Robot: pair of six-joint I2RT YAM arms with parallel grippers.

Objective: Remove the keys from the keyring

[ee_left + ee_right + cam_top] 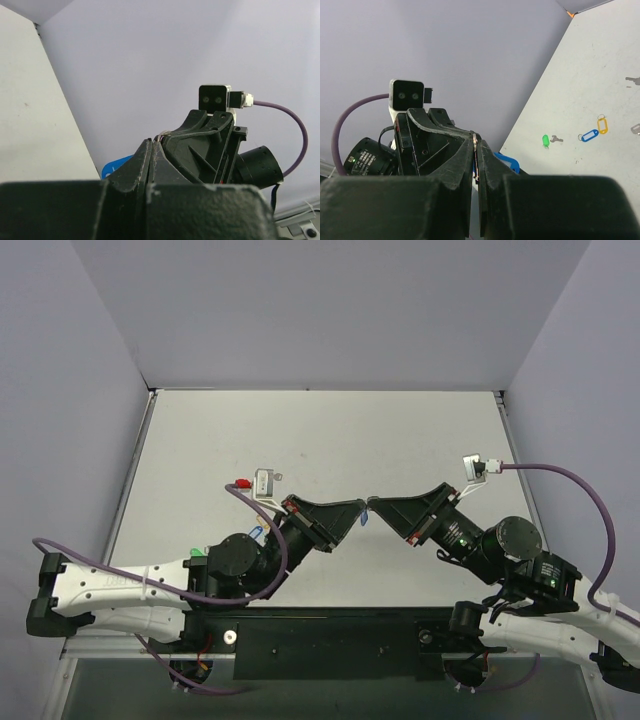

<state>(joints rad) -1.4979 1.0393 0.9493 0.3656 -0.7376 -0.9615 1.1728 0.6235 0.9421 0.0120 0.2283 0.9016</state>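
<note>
Above the middle of the table (330,430), the left gripper (357,507) and the right gripper (379,504) met tip to tip, clear of the table's surface. Each had its fingers pressed together, pinching thin metal at the top of the keyring (365,517), whose blue plastic oval hung just below the two tips. In the right wrist view a narrow metal sliver (476,146) sat clamped between that gripper's pads. Whether it was the ring or the key seen edge-on could not be told. The key itself was too small to make out, so nothing showed it free of the ring.

By my reading the task was at its middle. The keyring was held up off the table and gripped from both sides, while the parting of key from ring was not yet done. On the table's near-left part, a green tag (545,140), a second blue tag (589,135) and a yellow tag (602,124) lay close together.
</note>
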